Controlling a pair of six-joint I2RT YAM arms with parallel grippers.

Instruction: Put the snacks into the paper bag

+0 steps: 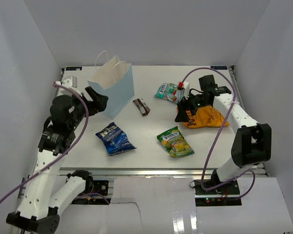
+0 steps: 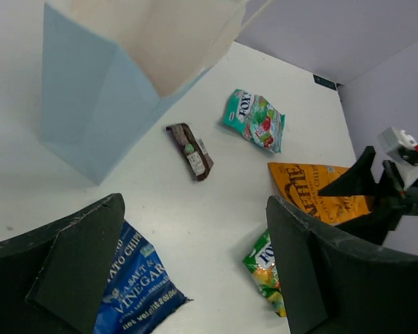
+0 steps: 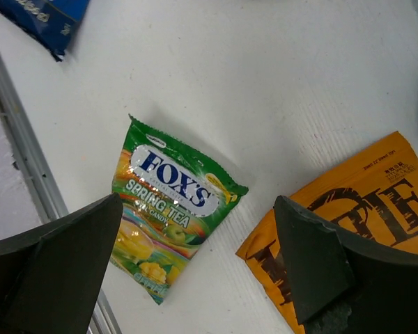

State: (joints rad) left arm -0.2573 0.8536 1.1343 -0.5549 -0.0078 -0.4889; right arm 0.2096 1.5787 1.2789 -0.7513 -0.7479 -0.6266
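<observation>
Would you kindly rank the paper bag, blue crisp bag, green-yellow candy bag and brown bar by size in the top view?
paper bag
blue crisp bag and green-yellow candy bag, about alike
brown bar

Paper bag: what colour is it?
The paper bag is pale blue, clearest in the left wrist view.

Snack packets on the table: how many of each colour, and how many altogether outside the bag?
Orange crisp bag: 1
Blue crisp bag: 1
Green-yellow candy bag: 1
Teal bag: 1
Dark brown bar: 1
Total: 5, all outside the paper bag
</observation>
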